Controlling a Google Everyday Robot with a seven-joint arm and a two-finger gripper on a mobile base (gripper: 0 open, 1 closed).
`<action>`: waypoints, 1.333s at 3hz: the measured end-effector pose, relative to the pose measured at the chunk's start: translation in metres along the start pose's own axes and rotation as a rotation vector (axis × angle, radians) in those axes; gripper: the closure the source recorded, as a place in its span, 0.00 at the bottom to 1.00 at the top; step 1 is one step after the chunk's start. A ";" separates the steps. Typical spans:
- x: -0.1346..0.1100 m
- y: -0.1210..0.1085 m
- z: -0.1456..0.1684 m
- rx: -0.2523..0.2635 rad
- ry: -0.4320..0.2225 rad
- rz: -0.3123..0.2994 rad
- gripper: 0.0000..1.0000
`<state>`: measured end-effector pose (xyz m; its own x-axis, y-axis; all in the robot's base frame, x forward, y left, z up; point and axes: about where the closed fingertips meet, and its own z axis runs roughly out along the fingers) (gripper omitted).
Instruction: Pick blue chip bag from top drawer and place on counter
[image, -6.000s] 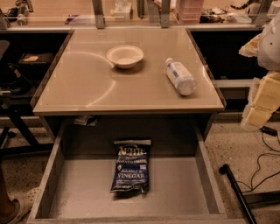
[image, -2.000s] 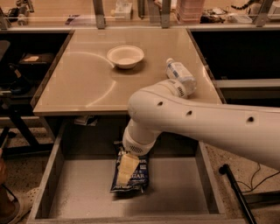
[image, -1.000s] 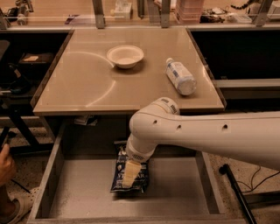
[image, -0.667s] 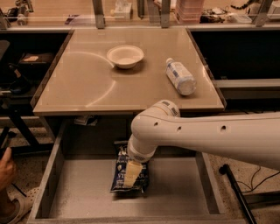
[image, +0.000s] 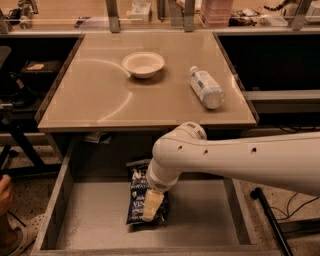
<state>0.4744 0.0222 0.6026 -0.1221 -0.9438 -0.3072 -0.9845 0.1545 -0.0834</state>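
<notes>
1. The tool (image: 151, 206) is low in the drawer (image: 205, 220), on the bag (image: 136, 200); spread or pinching, I cannot tell.
2. The bag lies flat beneath the tool.
3. Beyond the tool, the tabletop (image: 100, 95) carries a bowl (image: 143, 64) and a lying bottle (image: 206, 87).

No wording can be read. The blue chip bag (image: 135, 199) in the top drawer (image: 205, 220) bears white lettering, half hidden by the pincer (image: 150, 206) over it and too faint to read. The bottle (image: 206, 88) on the worktop (image: 100, 90) has a pale label, also illegible.
</notes>
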 end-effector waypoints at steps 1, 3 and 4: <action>0.000 0.000 0.000 0.000 0.000 0.000 0.19; 0.000 0.000 0.000 0.000 0.000 0.000 0.64; 0.000 0.000 0.000 0.000 0.000 0.000 0.88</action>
<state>0.4742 0.0222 0.6025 -0.1221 -0.9438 -0.3071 -0.9845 0.1544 -0.0829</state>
